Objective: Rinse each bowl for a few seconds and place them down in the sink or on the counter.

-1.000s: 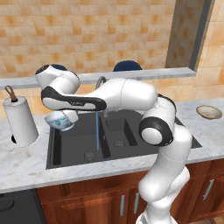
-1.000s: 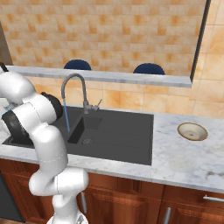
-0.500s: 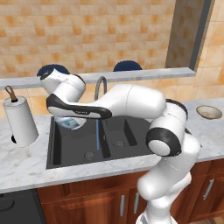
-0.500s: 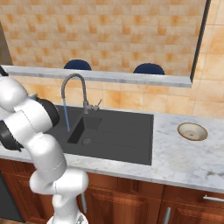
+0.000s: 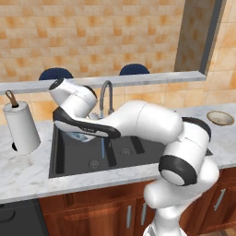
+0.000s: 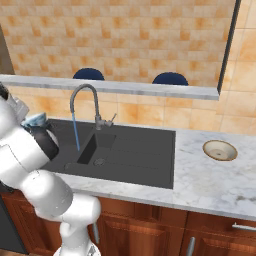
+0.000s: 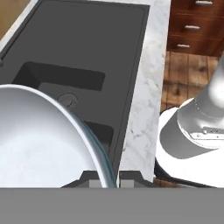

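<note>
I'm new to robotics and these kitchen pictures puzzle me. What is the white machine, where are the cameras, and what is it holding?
All pictures are rendered. The white machine is a robot arm on a driving base. Two cameras sit behind it, left and right; a third rides on its hand. The end effector is shut on the rim of a pale blue bowl, held over the dark sink. Water runs from the tap. A tan bowl sits on the marble counter; a paper towel roll stands at the other end.
</note>
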